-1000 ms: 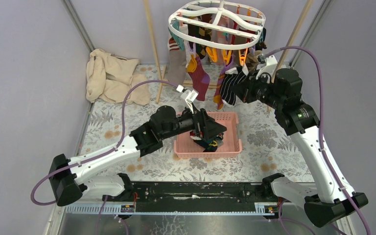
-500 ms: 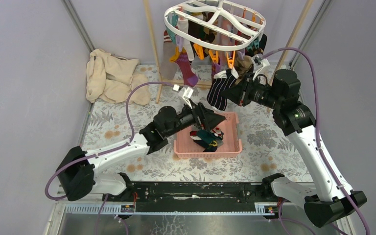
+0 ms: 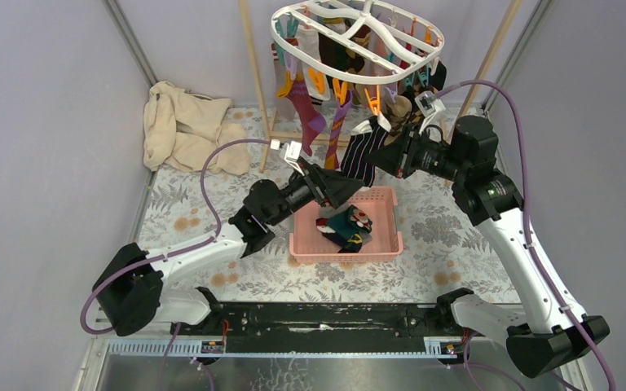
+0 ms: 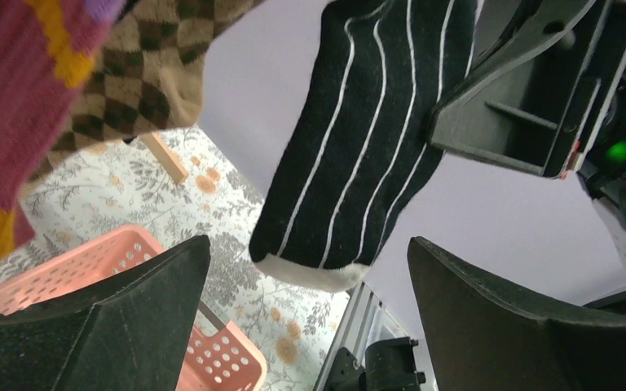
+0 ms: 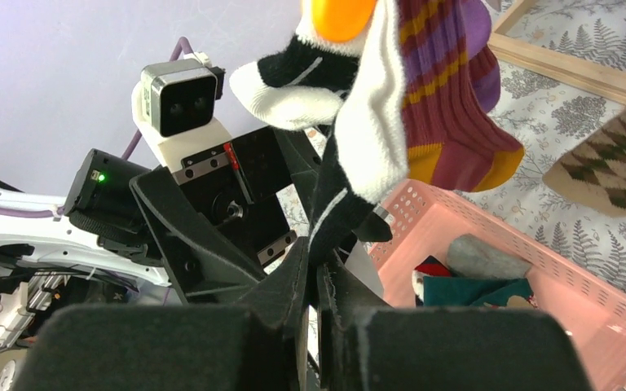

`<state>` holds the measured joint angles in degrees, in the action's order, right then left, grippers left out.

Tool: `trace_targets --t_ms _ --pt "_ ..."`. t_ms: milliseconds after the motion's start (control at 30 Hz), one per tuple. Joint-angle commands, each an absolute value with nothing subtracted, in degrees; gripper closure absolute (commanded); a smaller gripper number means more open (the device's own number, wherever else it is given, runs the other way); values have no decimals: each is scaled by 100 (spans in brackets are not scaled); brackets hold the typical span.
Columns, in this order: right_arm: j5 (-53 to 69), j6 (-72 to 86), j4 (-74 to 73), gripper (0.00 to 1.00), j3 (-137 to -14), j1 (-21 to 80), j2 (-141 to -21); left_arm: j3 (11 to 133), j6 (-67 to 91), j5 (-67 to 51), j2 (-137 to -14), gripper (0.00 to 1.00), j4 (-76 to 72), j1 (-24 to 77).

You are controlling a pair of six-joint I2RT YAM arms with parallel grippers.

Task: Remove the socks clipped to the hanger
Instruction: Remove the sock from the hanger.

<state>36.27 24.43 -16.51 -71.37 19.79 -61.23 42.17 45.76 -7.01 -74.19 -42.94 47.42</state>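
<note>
The white oval hanger (image 3: 357, 39) hangs at the top with several socks (image 3: 310, 106) clipped round its rim. My right gripper (image 3: 385, 152) is shut on a black sock with thin white stripes (image 3: 360, 156), whose white cuff is under an orange clip (image 5: 338, 15). In the right wrist view the jaws (image 5: 316, 269) pinch that sock (image 5: 336, 213) low down. My left gripper (image 3: 349, 189) is open just below the sock. In the left wrist view the sock's toe (image 4: 350, 171) hangs above the wide-open, empty gripper (image 4: 310, 281).
A pink slotted basket (image 3: 390, 238) under the hanger holds several dropped socks (image 3: 344, 228). A brown argyle sock (image 4: 151, 65) and a magenta and yellow sock (image 4: 12, 122) hang close by. Wooden poles (image 3: 253, 77) stand behind. A beige cloth (image 3: 183, 126) lies at the back left.
My left gripper has moved across to just under the striped sock. The hanger has turned a little. My right gripper has kept its hold and shifted slightly left.
</note>
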Motion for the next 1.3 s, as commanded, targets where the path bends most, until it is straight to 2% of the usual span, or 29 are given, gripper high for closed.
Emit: trace_targets --t_ms 0,100,267,400,467,567,667,733,867,933,1033,1267 --pt "3937 2604 -1248 92 -7087 1971 -6159 4172 4693 -567 -7443 2 -5117 4631" --pt "3995 2666 -1181 92 -7052 1969 -6202 4147 4755 -624 -7505 12 -5287 4547" --pt "4111 2769 -1044 92 -6968 1973 -6266 4240 4858 -868 -7640 39 -5387 4396" --pt "4171 2830 -968 92 -6974 1973 -6292 4258 4860 -926 -7677 50 -5388 4340" --pt "4187 2838 -963 92 -6967 1969 -6302 4274 4868 -972 -7688 67 -5349 4301" --pt "4175 2826 -986 92 -6939 1969 -6319 4326 4876 -1020 -7684 99 -5259 4255" --pt "4156 2795 -1000 90 -6893 1969 -6333 4377 4878 -1084 -7629 100 -5167 4217" --pt "4106 2735 -1050 85 -6870 1969 -6329 4413 4842 -1130 -7547 100 -5013 4206" --pt "3634 2485 -1371 54 -6888 1969 -6284 4589 4729 -1196 -7360 100 -4369 4185" --pt "3256 2340 -1504 47 -6908 1969 -6233 4678 4695 -1265 -7302 100 -4084 4151" --pt "2579 2149 -1686 42 -6998 1970 -6139 4792 4701 -1396 -7269 100 -3838 4091" --pt "1428 1833 -1864 40 -7472 1977 -5916 5045 4605 -1491 -7352 100 -3431 4029"
